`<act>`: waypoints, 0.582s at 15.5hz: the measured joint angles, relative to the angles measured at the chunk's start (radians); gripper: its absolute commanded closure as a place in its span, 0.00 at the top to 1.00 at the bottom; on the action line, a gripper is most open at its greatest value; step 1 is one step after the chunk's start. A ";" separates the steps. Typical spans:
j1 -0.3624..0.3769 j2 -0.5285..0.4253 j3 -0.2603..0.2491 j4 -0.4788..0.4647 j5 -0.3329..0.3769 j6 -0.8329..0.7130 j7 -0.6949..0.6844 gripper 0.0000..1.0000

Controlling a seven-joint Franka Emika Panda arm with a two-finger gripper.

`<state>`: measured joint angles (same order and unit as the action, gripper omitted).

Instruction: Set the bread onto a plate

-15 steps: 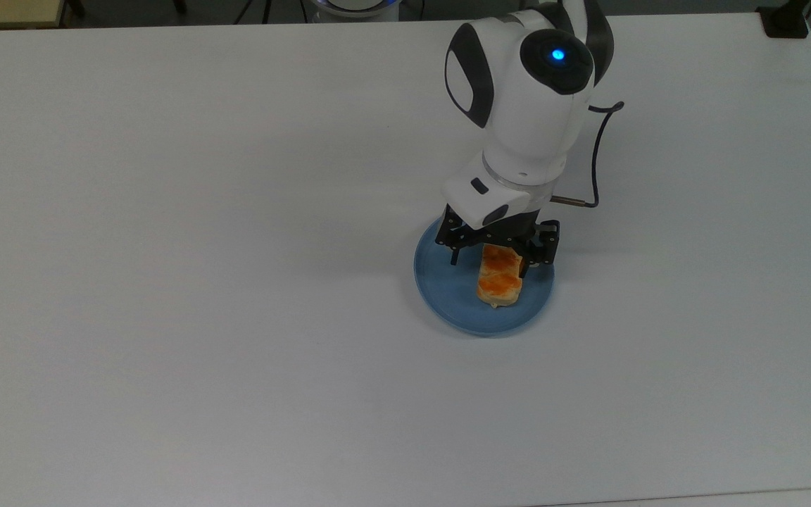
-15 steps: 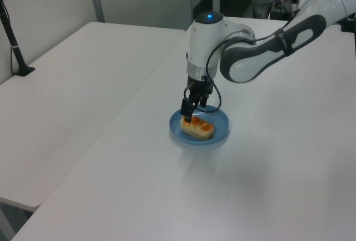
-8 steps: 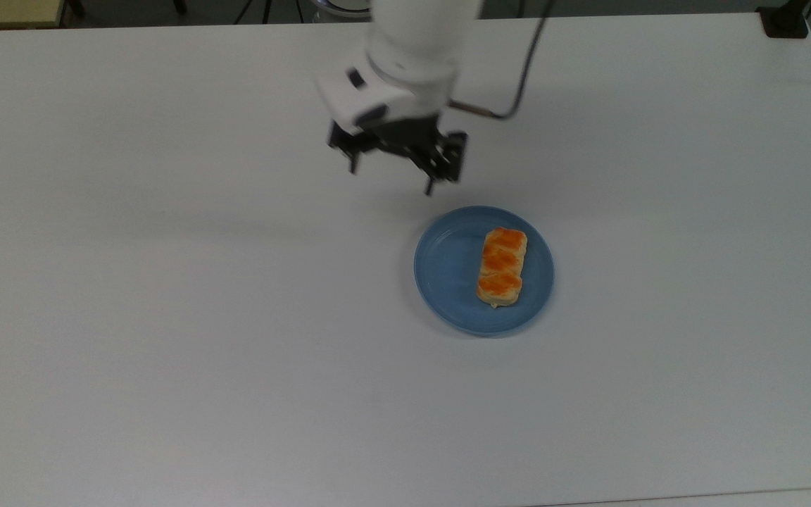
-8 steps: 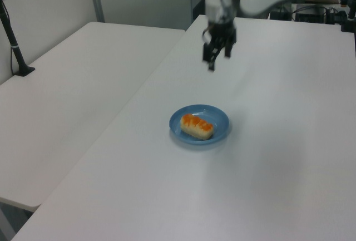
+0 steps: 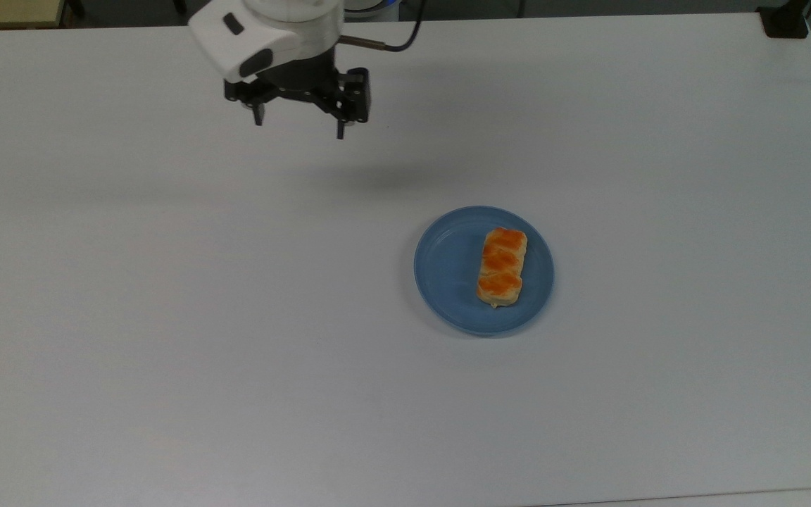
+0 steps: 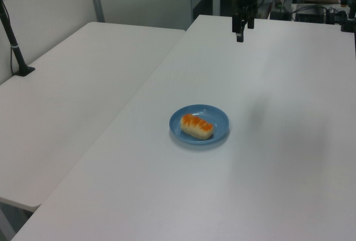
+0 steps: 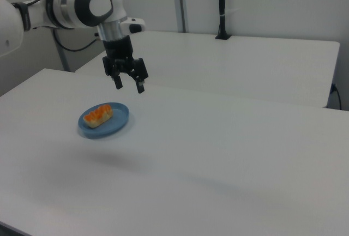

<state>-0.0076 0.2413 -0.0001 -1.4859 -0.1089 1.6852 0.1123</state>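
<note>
bread (image 5: 501,267): orange-glazed loaf, lying flat | on blue plate (image 5: 448,274)

top view looks down; side views face across table (image 5: 166,317).

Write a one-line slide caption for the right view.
Bread rests on the blue plate while the open gripper hangs above the white table, empty.

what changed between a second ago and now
The gripper was low over the plate, its open fingers either side of the bread. It has since risen and pulled away toward the top view's upper left, open and empty, high above the table. The bread and plate stayed where they were.
</note>
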 measured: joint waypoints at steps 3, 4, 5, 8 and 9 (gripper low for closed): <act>-0.011 -0.007 -0.013 0.000 0.000 0.000 -0.033 1.00; -0.013 -0.010 -0.013 -0.001 0.000 0.000 -0.037 1.00; -0.013 -0.013 -0.013 -0.001 0.000 0.000 -0.044 1.00; -0.013 -0.019 -0.013 -0.008 0.000 -0.001 -0.053 1.00; -0.013 -0.019 -0.013 -0.010 0.000 -0.001 -0.054 1.00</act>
<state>-0.0210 0.2218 -0.0129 -1.4959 -0.1089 1.6842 0.0585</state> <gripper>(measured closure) 0.000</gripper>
